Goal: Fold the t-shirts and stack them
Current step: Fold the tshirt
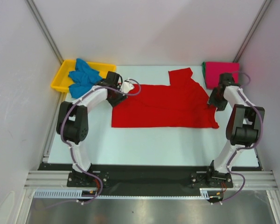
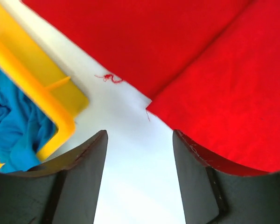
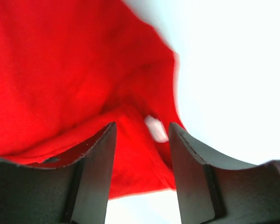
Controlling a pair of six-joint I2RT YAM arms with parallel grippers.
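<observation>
Between left pincer (image 2: pixel 140 135) and right pincer (image 3: pixel 143 126), red t-shirt (image 1: pixel 165 105) lies partly folded.

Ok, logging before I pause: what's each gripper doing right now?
Left gripper: open, empty, beside the red t-shirt.
Right gripper: open, straddling the red t-shirt's edge, not clamped.
</observation>
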